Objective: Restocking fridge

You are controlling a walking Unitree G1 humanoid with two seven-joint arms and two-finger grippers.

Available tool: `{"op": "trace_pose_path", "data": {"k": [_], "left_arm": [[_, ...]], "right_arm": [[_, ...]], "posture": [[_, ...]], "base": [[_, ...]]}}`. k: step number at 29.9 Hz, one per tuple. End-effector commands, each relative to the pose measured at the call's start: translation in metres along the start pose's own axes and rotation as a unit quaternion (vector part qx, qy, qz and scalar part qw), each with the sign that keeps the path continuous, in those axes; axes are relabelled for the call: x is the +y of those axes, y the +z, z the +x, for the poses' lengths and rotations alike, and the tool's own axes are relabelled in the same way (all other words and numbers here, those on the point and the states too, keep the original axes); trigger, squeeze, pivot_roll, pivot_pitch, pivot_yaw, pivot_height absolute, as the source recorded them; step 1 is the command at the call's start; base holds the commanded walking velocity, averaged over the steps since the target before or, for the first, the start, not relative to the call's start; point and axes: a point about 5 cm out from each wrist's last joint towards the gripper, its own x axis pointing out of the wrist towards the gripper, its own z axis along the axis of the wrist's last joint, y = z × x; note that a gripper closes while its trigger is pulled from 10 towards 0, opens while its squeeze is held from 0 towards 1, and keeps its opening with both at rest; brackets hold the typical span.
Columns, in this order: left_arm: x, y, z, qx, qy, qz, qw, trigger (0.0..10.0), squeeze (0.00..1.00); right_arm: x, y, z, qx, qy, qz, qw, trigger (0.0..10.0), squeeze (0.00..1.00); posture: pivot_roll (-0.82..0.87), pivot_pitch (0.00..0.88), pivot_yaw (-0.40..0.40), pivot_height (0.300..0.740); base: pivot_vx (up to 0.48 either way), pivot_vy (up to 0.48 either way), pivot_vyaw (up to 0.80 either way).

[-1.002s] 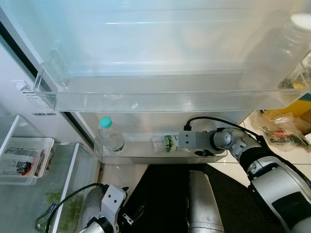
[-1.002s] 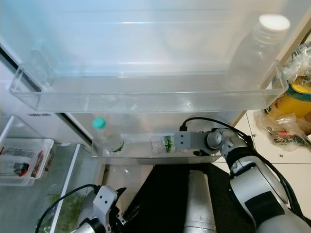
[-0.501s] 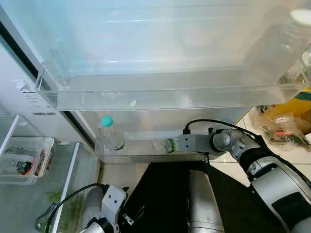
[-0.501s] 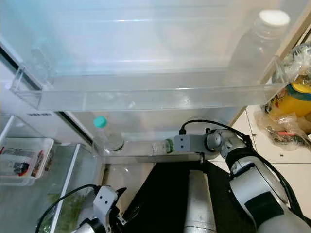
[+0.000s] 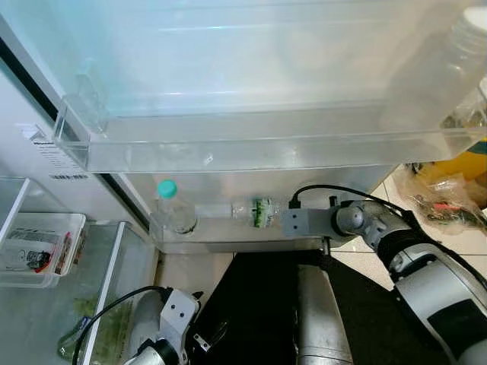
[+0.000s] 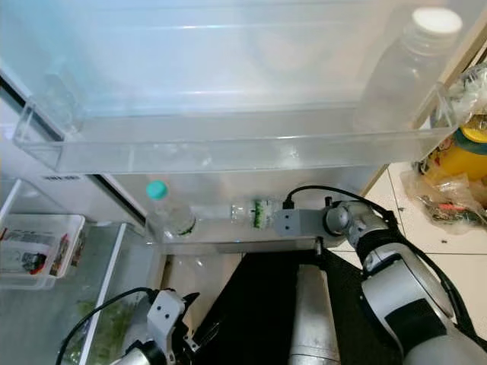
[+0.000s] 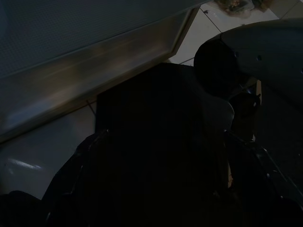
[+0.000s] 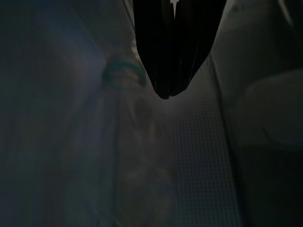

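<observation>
Right wrist view: end effector [image 8: 165,71] closed.

The right gripper's fingers [image 8: 169,47] are too dark to tell whether they grip anything. The green-labelled bottle [image 5: 259,211] is hazy behind the lower door shelf [image 5: 228,245]. The tall bottle [image 5: 449,68] is cut by the frame edge. The left gripper [image 5: 199,342] is partly cropped and dim.

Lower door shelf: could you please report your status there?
Right gripper at lower clear door shelf, jaws hidden, next to green-labelled clear bottle. Teal-capped clear bottle upright beside it. Left gripper idle.
</observation>
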Motion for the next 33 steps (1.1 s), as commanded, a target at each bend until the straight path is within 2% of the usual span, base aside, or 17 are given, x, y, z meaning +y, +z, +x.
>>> {"op": "trace_pose_path", "data": {"k": [1, 3, 4, 5, 6, 11, 17, 18, 19, 20, 21, 22, 29, 33], "left_arm": [[-0.013, -0.04, -0.021, 0.095, -0.003, -0.055, 0.994, 10.0, 0.0], [-0.013, -0.039, -0.02, 0.094, -0.004, -0.054, 0.994, 10.0, 0.0], [-0.013, -0.039, -0.019, 0.094, -0.004, -0.053, 0.994, 10.0, 0.0], [-0.013, -0.039, -0.019, 0.094, -0.004, -0.053, 0.994, 10.0, 0.0], [-0.013, -0.039, -0.019, 0.093, -0.004, -0.053, 0.994, 10.0, 0.0], [-0.013, -0.04, -0.019, 0.095, -0.004, -0.054, 0.994, 10.0, 0.0], [-0.014, -0.04, -0.02, 0.094, -0.005, -0.054, 0.994, 10.0, 0.0], [-0.015, -0.04, -0.021, 0.094, -0.005, -0.054, 0.994, 10.0, 0.0], [-0.015, -0.04, -0.022, 0.094, -0.005, -0.054, 0.994, 10.0, 0.0], [-0.015, -0.04, -0.022, 0.094, -0.005, -0.054, 0.994, 10.0, 0.0], [-0.015, -0.04, -0.022, 0.094, -0.004, -0.054, 0.994, 10.0, 0.0], [-0.014, -0.041, -0.023, 0.096, -0.004, -0.054, 0.994, 10.0, 0.0], [-0.014, -0.041, -0.025, 0.097, -0.003, -0.054, 0.994, 10.0, 0.0], [-0.015, -0.041, -0.026, 0.097, -0.004, -0.054, 0.994, 10.0, 0.0]], "right_arm": [[0.0, -0.002, -0.001, -0.002, -0.004, 0.006, 1.0, 10.0, 0.0], [-0.004, -0.003, -0.003, -0.001, -0.012, 0.012, 1.0, 10.0, 0.25], [-0.006, -0.004, -0.004, -0.002, -0.014, 0.014, 1.0, 10.0, 0.83], [-0.006, -0.004, -0.004, -0.002, -0.014, 0.014, 1.0, 10.0, 0.83], [-0.007, -0.004, -0.006, -0.003, -0.016, 0.016, 1.0, 10.0, 1.0], [-0.009, -0.004, -0.006, -0.004, -0.026, 0.011, 1.0, 10.0, 1.0], [0.0, -0.004, 0.0, 0.001, -0.025, 0.002, 1.0, 10.0, 1.0], [0.004, -0.005, 0.002, 0.006, -0.022, -0.001, 1.0, 10.0, 0.89], [0.006, -0.005, 0.003, 0.01, -0.02, -0.005, 1.0, 10.0, 0.69], [0.006, -0.005, 0.003, 0.01, -0.02, -0.005, 1.0, 10.0, 0.69], [0.008, -0.006, 0.004, 0.014, -0.021, -0.008, 1.0, 10.0, 0.15], [0.01, -0.007, 0.005, 0.017, -0.022, -0.008, 1.0, 10.0, 0.0], [0.013, -0.009, 0.007, 0.022, -0.025, -0.002, 0.999, 10.0, 0.0], [0.019, -0.013, 0.009, 0.021, -0.025, 0.024, 0.999, 10.0, 0.0]], "posture": [[0.03, 0.421, 0.024, 0.453], [0.03, 0.42, 0.024, 0.453], [0.03, 0.419, 0.024, 0.453], [0.03, 0.419, 0.024, 0.453], [0.03, 0.419, 0.024, 0.453], [0.03, 0.42, 0.024, 0.453], [0.04, 0.425, 0.025, 0.453], [0.04, 0.429, 0.028, 0.453], [0.04, 0.429, 0.028, 0.453], [0.04, 0.429, 0.028, 0.453], [0.04, 0.431, 0.029, 0.453], [0.04, 0.433, 0.029, 0.453], [0.05, 0.438, 0.029, 0.453], [0.05, 0.443, 0.03, 0.453]], "base": [[0.0, 0.0, 0.0], [0.0, 0.0, 0.0], [0.0, 0.0, 0.0], [0.0, 0.0, 0.0], [0.0, 0.0, 0.0], [0.0, 0.0, 0.0], [0.0, 0.0, 0.0], [0.0, 0.0, 0.0], [0.0, 0.0, 0.0], [0.0, 0.0, 0.0], [0.0, 0.0, 0.0], [0.0, 0.0, 0.0], [0.0, 0.0, 0.0], [0.0, 0.0, 0.0]]}}
